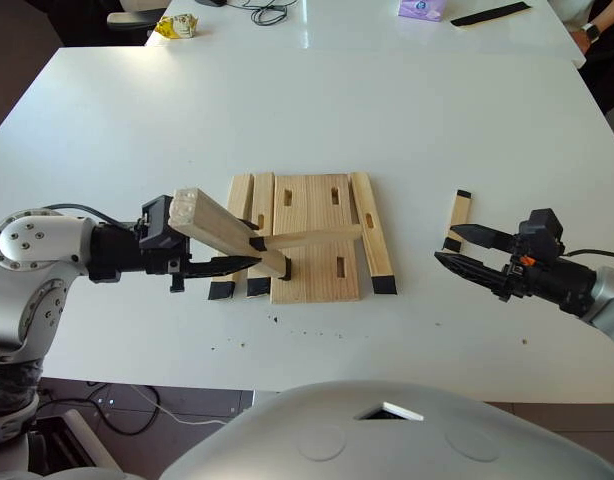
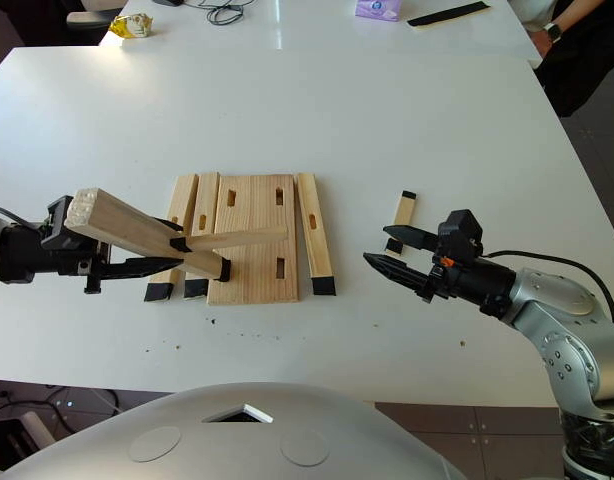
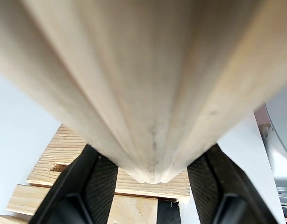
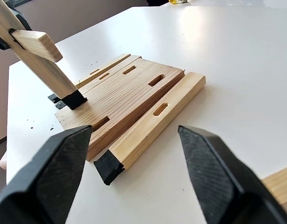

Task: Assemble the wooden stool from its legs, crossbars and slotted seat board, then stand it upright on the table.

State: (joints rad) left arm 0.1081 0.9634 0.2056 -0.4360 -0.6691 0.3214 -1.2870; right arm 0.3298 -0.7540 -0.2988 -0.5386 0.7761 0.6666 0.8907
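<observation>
Leg pinched by left pincer, seemingly touching seat board — right pincer spread beside loose crossbar.

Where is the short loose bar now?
In the head views the bar lies flat on the table, right of the seat board, just beyond the open right hand.

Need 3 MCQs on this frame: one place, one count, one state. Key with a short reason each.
1. Relative to the seat board, the short loose piece lies: A) on it B) on the table to its right C) to its left
2. How many legs lie flat beside the board? A) one B) three C) five
3. The right gripper is: A) open, empty B) shut on a leg C) shut on the piece
Key: B, it lies apart, rightward; B, two left, one right; A, fingers spread around nothing.
</observation>
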